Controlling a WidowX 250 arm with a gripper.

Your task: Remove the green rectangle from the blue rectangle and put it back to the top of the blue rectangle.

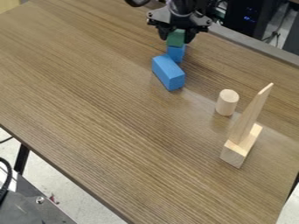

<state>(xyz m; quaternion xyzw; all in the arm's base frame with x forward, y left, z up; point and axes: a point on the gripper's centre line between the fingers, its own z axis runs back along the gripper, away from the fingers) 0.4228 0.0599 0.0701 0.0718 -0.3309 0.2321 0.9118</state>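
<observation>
Near the tabletop's (105, 109) far edge, the tool (177, 39) is gripping the green block (175, 36) between its fingers. Directly beneath, a blue block (175, 53) is showing.

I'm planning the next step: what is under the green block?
Below the green block, which is in the gripper, a blue block shows its side. Its top and the green block's underside are covered, so I can't tell whether they touch.

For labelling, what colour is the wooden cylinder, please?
The cylinder is pale beige, clearest in the camera view.
</observation>
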